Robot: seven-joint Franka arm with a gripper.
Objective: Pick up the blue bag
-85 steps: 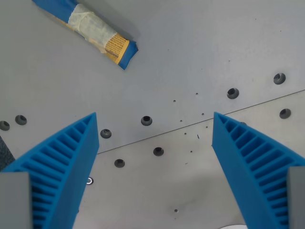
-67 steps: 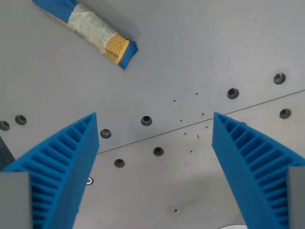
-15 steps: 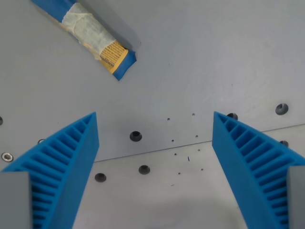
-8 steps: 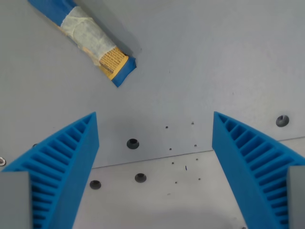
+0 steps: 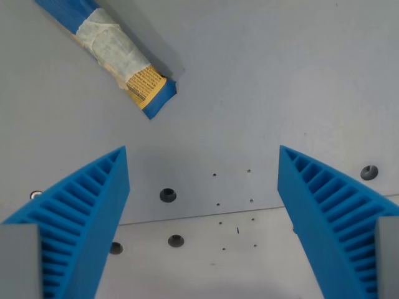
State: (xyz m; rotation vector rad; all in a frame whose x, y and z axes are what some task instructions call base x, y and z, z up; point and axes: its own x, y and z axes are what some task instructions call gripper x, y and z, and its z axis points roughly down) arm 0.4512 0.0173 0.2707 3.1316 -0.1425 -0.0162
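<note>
The blue bag (image 5: 112, 53) lies on the grey table at the wrist view's upper left, running off the top edge. It is blue with a pale wrinkled middle and a yellow printed patch near its lower end. My gripper (image 5: 202, 156) is open, with its two ribbed blue fingers (image 5: 81, 218) spread wide at the bottom corners. Nothing is between them. The bag is above and to the left of the gap, apart from both fingers.
The grey table (image 5: 262, 75) has a seam running across the lower part of the view. Several dark bolt holes (image 5: 167, 195) sit near that seam, and another hole (image 5: 369, 172) is at the right edge.
The camera has moved: the holes and seam have slid down and left in the view, and the bag's lower end sits a bit lower. The fingers stay spread the same.
</note>
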